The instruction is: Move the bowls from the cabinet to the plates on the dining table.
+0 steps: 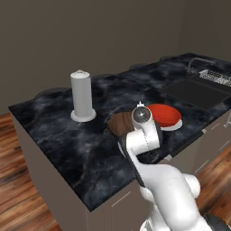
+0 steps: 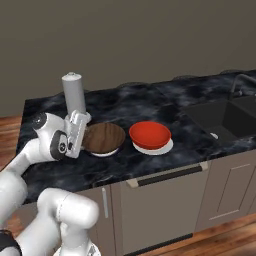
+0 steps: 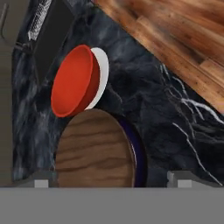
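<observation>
From the left base view we see the red bowl (image 1: pixel 163 114) on its white plate (image 1: pixel 177 124) at three o'clock of the wooden bowl (image 1: pixel 121 124), both parked on the dining table (image 1: pixel 58 131) as the task wants.

From the right, the wooden bowl sits just beside our gripper (image 2: pixel 84 131), at its three o'clock, on a second plate (image 2: pixel 105 151).

Through the hand view, our fingertips (image 3: pixel 42 183) stand wide apart with nothing between them, the wooden bowl at twelve o'clock.
</observation>
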Controlling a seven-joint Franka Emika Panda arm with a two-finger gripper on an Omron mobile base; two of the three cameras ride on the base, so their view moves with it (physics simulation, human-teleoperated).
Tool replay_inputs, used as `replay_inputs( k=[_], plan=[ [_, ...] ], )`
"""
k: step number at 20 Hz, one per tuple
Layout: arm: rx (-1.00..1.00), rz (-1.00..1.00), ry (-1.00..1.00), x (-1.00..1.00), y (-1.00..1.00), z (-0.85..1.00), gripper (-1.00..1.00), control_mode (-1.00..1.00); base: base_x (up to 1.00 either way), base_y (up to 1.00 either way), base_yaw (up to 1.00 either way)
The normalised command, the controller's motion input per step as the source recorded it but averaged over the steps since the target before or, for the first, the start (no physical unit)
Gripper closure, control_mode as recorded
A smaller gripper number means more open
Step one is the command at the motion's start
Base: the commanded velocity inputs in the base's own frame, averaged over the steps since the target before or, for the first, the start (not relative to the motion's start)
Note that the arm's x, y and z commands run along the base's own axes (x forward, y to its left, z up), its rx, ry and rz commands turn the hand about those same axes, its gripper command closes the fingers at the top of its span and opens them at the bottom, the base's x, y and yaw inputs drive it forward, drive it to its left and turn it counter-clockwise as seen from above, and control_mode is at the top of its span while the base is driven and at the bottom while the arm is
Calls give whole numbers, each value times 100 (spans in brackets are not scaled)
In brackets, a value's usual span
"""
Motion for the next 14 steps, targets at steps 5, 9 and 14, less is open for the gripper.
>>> replay_inputs(
  k=[5,9,14],
  plan=[
    [11,0,-6,-100,-34,100,-100,-100,0,0,0],
    [11,0,-7,-100,-30,100,-100,-100,0,0,0],
    [6,4,-4,-100,-9,100,-100,-100,0,0,0]
  ],
)
